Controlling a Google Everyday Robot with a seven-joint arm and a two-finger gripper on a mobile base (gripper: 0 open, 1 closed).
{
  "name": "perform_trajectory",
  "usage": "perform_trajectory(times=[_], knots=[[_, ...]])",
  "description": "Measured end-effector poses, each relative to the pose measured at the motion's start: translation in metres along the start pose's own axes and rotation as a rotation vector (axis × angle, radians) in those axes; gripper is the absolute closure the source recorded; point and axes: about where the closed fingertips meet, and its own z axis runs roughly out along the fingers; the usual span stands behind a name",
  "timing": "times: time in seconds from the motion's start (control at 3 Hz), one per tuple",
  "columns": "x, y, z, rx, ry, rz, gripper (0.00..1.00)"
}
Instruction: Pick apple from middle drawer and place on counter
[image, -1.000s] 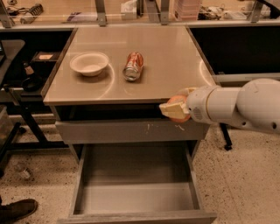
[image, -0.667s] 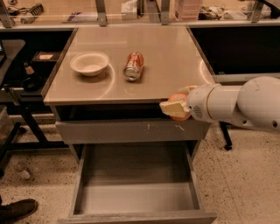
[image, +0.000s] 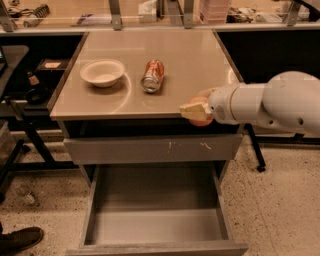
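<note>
My gripper (image: 194, 111) is at the front right edge of the counter (image: 190, 65), level with its surface. It is shut on the apple (image: 203, 121), a red-orange round fruit mostly hidden behind the beige fingers (image: 191, 107). The white arm reaches in from the right. The middle drawer (image: 155, 227) is pulled open below, a grey tray with a bare floor and nothing in it.
A white bowl (image: 102, 73) and a dented red-orange soda can (image: 152, 76) lie on the counter's left and middle. A closed drawer front with white scuffs (image: 150, 148) sits above the open drawer. A cluttered bench (image: 150, 10) runs behind. A shoe (image: 17, 240) is at bottom left.
My gripper with the apple has risen a little and shifted slightly left, in over the counter. Nothing else has moved.
</note>
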Motion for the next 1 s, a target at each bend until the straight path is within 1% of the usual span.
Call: perform_trajectory(times=[0.33,0.67,1.0], knots=[[-0.027,-0.025,0.015,0.008,-0.010,0.007,1.00],[-0.045,-0.048,0.026,0.023,-0.004,0.004,1.00],[-0.052,-0.073,0.038,0.031,0.011,0.014,1.00]])
